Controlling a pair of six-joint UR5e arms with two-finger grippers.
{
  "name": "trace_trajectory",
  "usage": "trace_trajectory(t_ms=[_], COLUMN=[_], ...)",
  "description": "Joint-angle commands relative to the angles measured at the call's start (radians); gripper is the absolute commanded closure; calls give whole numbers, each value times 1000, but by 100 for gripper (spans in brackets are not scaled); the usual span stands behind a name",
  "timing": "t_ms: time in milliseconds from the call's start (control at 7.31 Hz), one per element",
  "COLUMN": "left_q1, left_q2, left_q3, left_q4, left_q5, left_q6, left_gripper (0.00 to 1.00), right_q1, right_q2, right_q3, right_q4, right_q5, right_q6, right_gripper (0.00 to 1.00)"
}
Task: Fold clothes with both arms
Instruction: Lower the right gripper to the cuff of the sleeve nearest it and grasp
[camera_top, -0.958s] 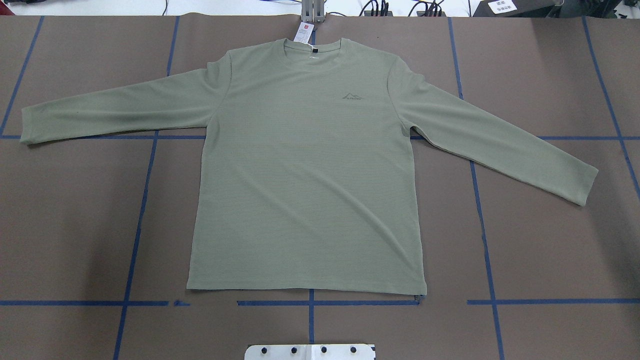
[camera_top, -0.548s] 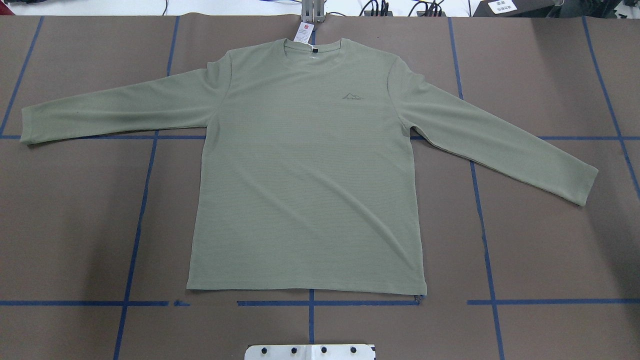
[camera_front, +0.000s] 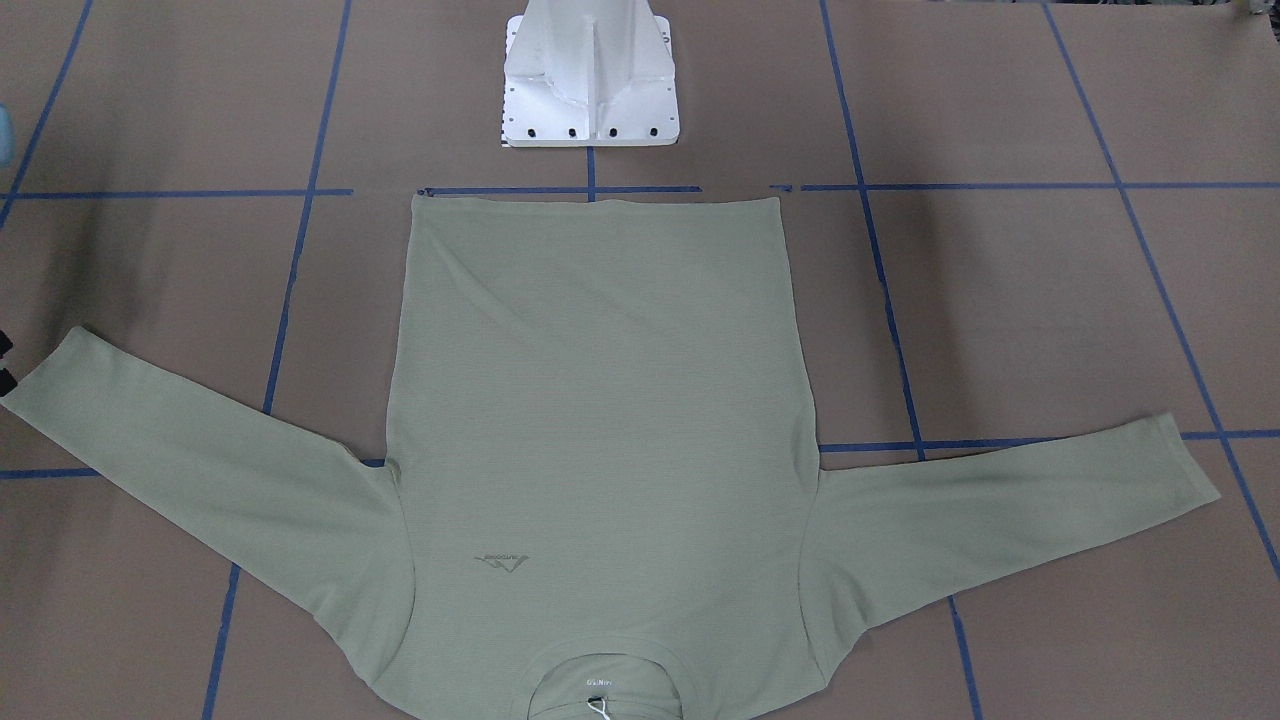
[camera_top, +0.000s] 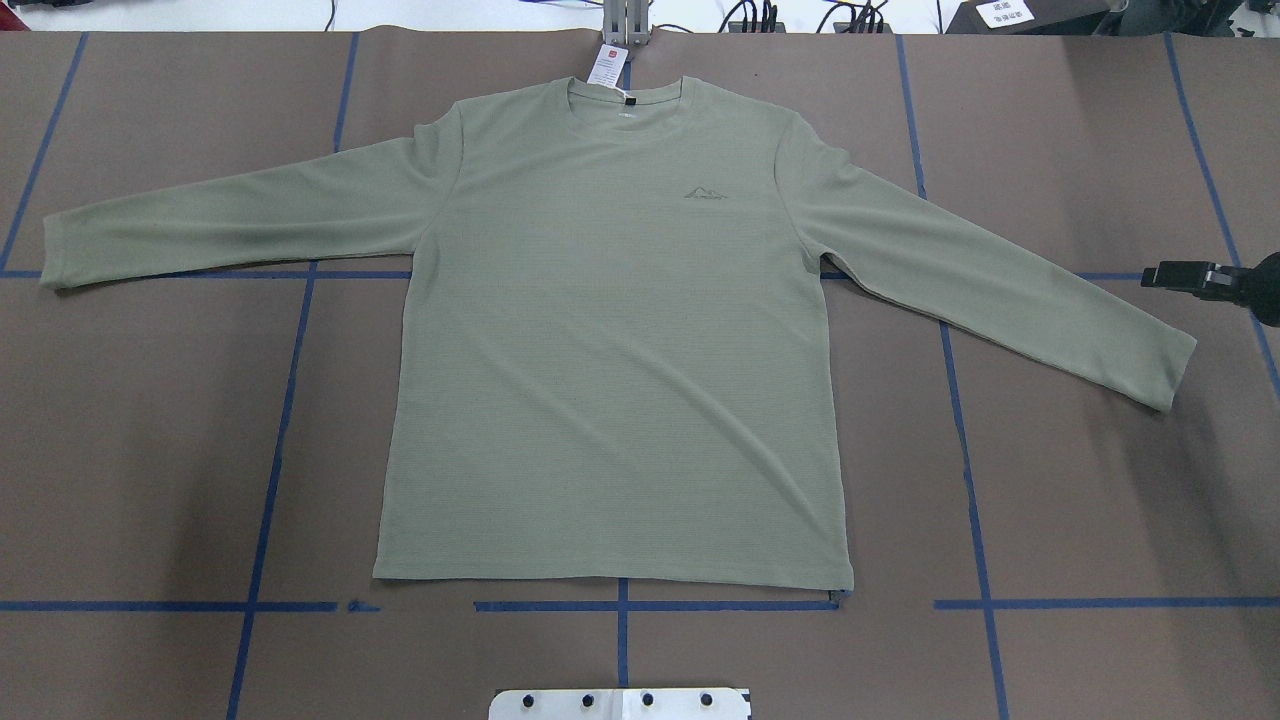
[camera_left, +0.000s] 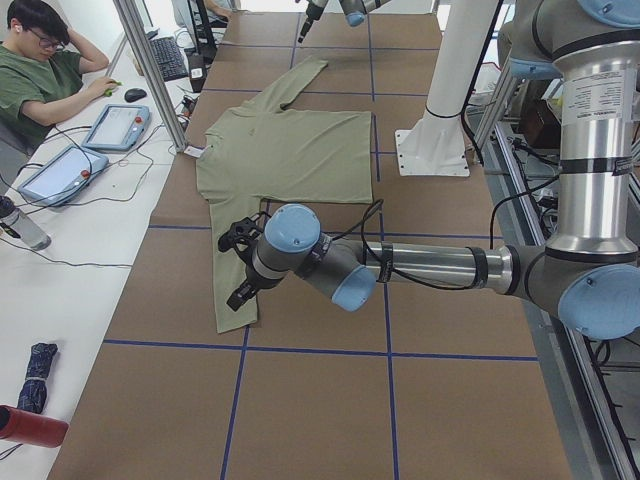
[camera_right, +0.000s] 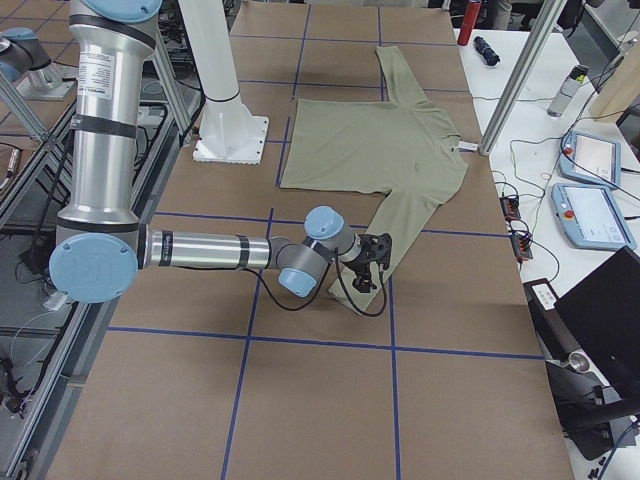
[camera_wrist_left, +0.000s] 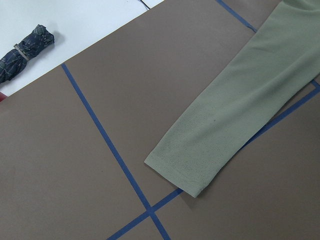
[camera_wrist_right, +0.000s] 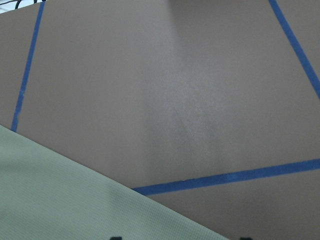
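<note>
The sage-green long-sleeved shirt (camera_top: 610, 350) lies flat and face up on the brown table, collar at the far edge with the white hang tag (camera_top: 607, 65), both sleeves spread out. My right gripper (camera_top: 1165, 277) comes in at the right edge, just beyond the right sleeve's cuff (camera_top: 1170, 365); it is open and empty, its tips showing apart in the front-facing view (camera_front: 4, 362). My left gripper (camera_left: 238, 265) hovers over the left sleeve's cuff (camera_wrist_left: 190, 160); it is open.
The white base pedestal (camera_top: 620, 703) stands at the near edge behind the hem. Blue tape lines (camera_top: 270, 480) grid the table. An operator (camera_left: 40, 70) sits at a side desk with tablets. A folded umbrella (camera_wrist_left: 27, 45) lies beyond the table's left end.
My right gripper has come into the overhead view at the right edge, beside the right cuff. The shirt has not moved.
</note>
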Motion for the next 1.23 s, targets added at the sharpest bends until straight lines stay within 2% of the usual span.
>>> trace_trajectory(t_ms=[0,411,1095], left_q1=[-1,-1,-1], left_q2=[14,17,16], left_q3=[3,1,0], left_q4=[-32,-38,-38], left_q5=[-2,-2,0], left_q6=[0,0,-1], left_gripper=[0,0,0], right_q1=[-26,-27,-33], right_q2=[1,10,1], right_q3=[-140,-206,-215], right_q4=[197,199,198], right_q5=[-10,-24,-27], right_q6=[22,-4,-15], right_gripper=[21,23,26])
